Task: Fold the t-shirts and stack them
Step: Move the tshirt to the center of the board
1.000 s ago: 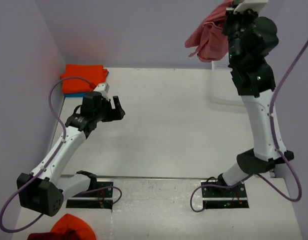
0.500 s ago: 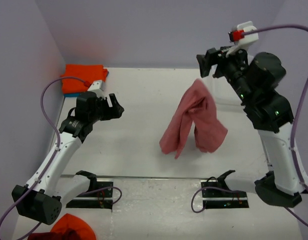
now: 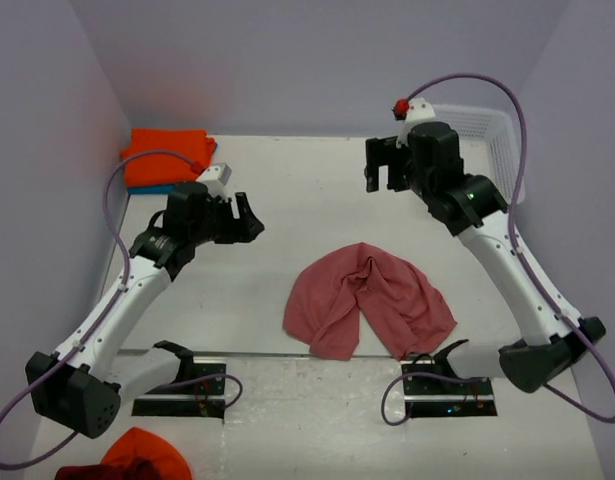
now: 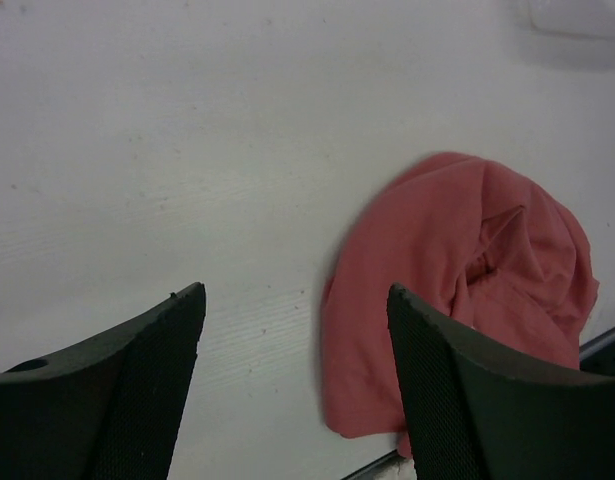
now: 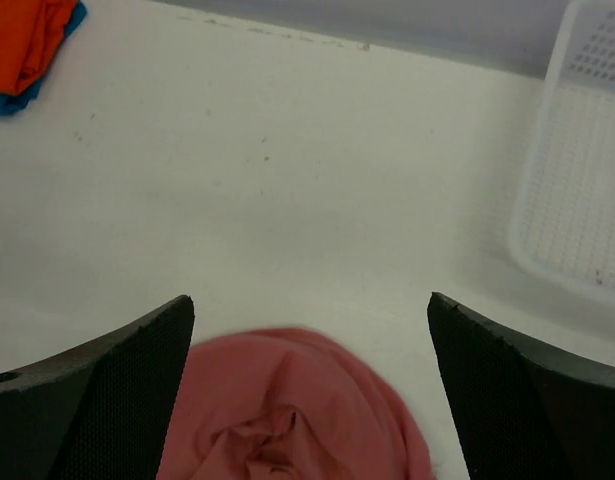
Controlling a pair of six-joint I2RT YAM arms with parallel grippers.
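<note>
The white bench [image 3: 317, 200] now carries the salmon-red t-shirt [image 3: 367, 300], and this is the main change. One second ago the right claw [image 3: 383, 166] held this shirt high above the far right corner. Half a second ago the shirt was falling in the air with the claw already off it. Now it lies as a crumpled, unfolded heap at the near side of the bench, between the two arm bases and closer to the right one. Its near edge reaches the seam along the front of the bench.

The right arm has come down and forward. Its claw hangs over the far middle of the bench, fingers wide apart and holding nothing, well apart from the shirt. The lower part of this arm runs just beside the right edge of the shirt.

Because the arm is lower, the white basket [image 3: 499, 130] in the far right corner shows more than before.

In the far left corner the orange t-shirt [image 3: 167, 155] lies folded on the teal-blue t-shirt [image 5: 7, 103], as earlier.

The left claw [image 3: 249, 218] is almost where it was, left of the middle, also wide and empty, facing the salmon-red shirt.

A small heap of orange and dark red cloth [image 3: 142, 455] lies in front of the left base.
</note>
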